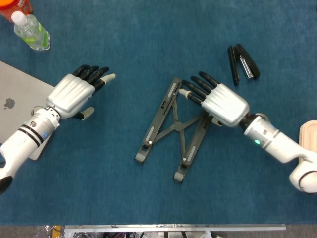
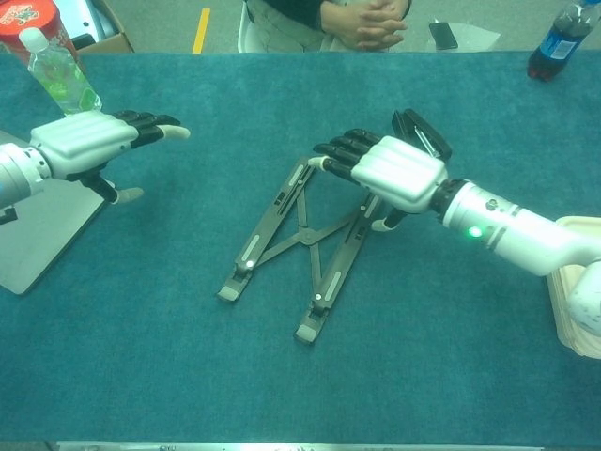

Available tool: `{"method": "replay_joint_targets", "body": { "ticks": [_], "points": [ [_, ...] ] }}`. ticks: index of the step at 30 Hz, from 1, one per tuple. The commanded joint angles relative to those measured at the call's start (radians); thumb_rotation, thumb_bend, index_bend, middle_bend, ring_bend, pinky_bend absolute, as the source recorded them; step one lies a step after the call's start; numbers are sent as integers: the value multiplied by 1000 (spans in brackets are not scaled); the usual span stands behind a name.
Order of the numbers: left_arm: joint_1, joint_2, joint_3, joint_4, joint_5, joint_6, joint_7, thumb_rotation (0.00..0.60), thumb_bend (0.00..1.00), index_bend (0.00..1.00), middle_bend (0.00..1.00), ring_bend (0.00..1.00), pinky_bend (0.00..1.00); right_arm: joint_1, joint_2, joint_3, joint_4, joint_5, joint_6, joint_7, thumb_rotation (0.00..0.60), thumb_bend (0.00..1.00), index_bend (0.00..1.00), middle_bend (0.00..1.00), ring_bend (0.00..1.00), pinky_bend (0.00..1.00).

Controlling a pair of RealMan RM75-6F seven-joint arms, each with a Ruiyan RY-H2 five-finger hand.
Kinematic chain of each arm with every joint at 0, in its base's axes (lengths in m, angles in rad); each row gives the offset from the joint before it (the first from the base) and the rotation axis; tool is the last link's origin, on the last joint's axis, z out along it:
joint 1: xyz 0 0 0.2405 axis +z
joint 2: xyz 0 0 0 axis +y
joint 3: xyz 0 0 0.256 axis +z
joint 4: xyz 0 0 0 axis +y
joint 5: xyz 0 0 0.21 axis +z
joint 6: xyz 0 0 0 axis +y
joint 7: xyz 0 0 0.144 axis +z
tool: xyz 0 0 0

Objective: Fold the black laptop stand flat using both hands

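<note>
Head view: green-labelled bottle (image 1: 31, 32), capped

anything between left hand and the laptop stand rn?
Nothing: only bare blue table cloth lies between the left hand and the black laptop stand. The head view shows that gap best, and the chest view agrees.

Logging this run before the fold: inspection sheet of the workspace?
Surface: teal cloth table.
Job's things: black laptop stand lies open in an X.
Clutter: silver laptop far left; clear bottle; black stapler; cola bottle; tan stack at right edge.
Hands: left hand open, apart from stand; right hand open over stand's right rail, contact unclear.
Cables: nothing seen.
Surroundings: seated person behind table.
</note>
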Motion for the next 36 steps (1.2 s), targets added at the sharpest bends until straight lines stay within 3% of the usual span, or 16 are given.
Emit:
{"method": "replay_joint_targets", "body": {
  "ticks": [1, 18, 36],
  "points": [
    [3, 4, 2, -1, 2, -1, -2, 600, 333, 0, 0, 0, 64, 16, -33, 14, 33, 3, 5, -11, 600, 35, 0, 4, 0, 68],
    [6, 6, -3, 35, -6, -39, -40, 600, 333, 0, 0, 0, 64, 98, -201, 95, 212, 68, 1, 28, 600, 34, 0, 4, 0, 68],
    [-12, -66, 13, 30, 46, -68, -41, 600, 333, 0, 0, 0, 64, 52, -118, 10, 74, 19, 95, 40, 600, 34, 0, 4, 0, 68]
  ]
}}
